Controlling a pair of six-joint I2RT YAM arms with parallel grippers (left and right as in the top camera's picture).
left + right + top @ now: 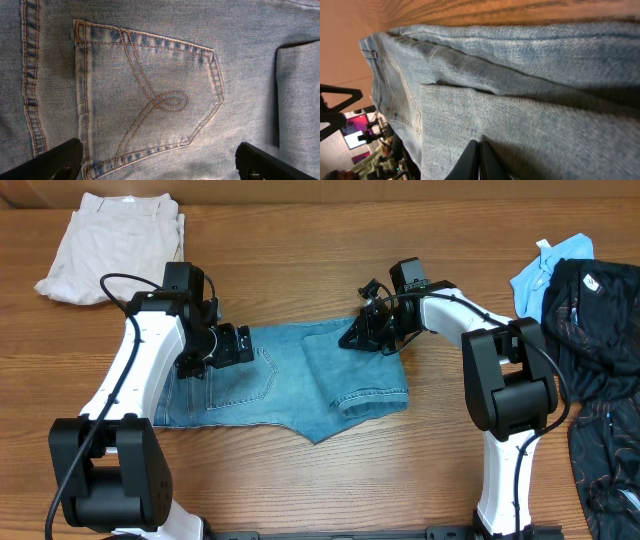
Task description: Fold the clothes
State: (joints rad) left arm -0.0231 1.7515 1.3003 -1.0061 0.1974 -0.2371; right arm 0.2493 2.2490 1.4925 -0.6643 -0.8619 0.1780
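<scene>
You have the jeans [300, 375] lying flat in the middle of the tabletop [330, 480], waist end toward the left of the overhead frame. A folded leg [350, 375] is laid back across their right half, its hem near the lower right edge of the denim.

Your left pincer [232, 345] sits over the left part of the jeans, directly above a back pocket [150, 100] with looped orange stitching. It is released: in the left wrist view its fingers [50, 160] stand wide apart at the bottom corners of the frame, with the pocket between them.

Your right pincer [358, 335] is at the upper edge of the folded leg, right of centre in the overhead frame. It is clenched: in the right wrist view its fingertips [470, 162] meet at the bottom centre with no gap, resting against the denim. You cannot tell from these views whether any cloth is caught between them.

Cream trousers [110, 245] lie in the upper left corner. A bright blue cloth [550, 270] and black garments [600, 360] lie along the right edge, well apart from the jeans.
</scene>
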